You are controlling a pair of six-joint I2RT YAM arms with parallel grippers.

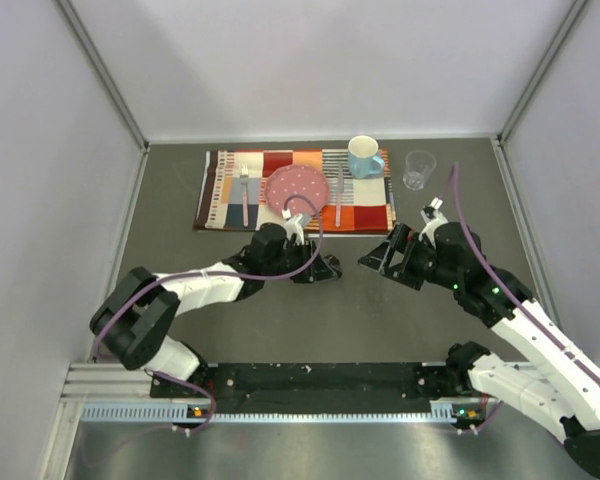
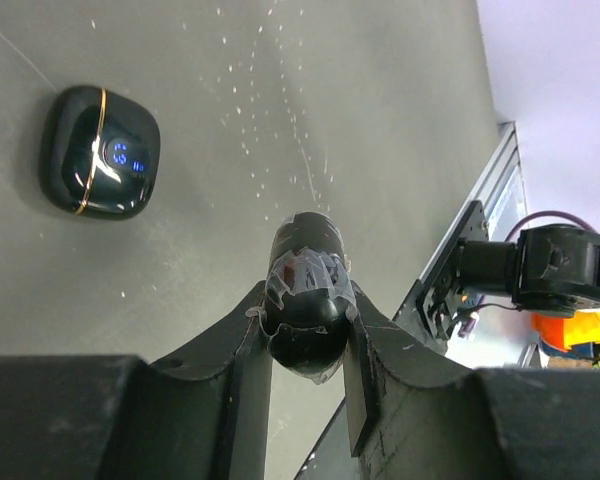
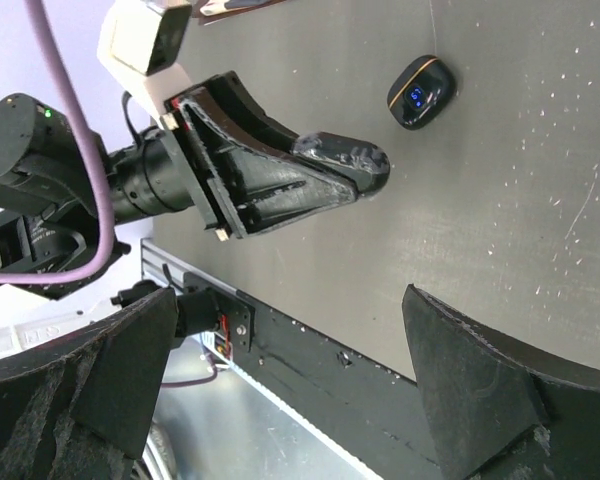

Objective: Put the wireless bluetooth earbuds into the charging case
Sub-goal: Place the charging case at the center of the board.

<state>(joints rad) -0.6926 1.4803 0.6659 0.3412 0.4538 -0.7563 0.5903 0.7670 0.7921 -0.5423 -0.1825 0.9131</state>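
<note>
My left gripper (image 2: 305,305) is shut on a small black earbud, which sticks out past the fingertips well above the table. The black charging case (image 2: 100,150) with a gold rim line and blue lights lies on the table beyond it, apart from both grippers. From the right wrist, that lit case (image 3: 420,92) is beyond the left gripper's tip (image 3: 365,165). My right gripper (image 3: 290,320) stands wide open with nothing between its fingers. Seen from above, the left gripper (image 1: 320,268) and right gripper (image 1: 377,260) face each other at mid-table. The other earbud is out of view.
A patchwork placemat (image 1: 220,190) at the back holds a pink dotted plate (image 1: 296,186), cutlery on both sides and a light blue mug (image 1: 364,157). A clear glass (image 1: 418,169) stands to its right. A metal rail (image 1: 130,385) runs along the near edge.
</note>
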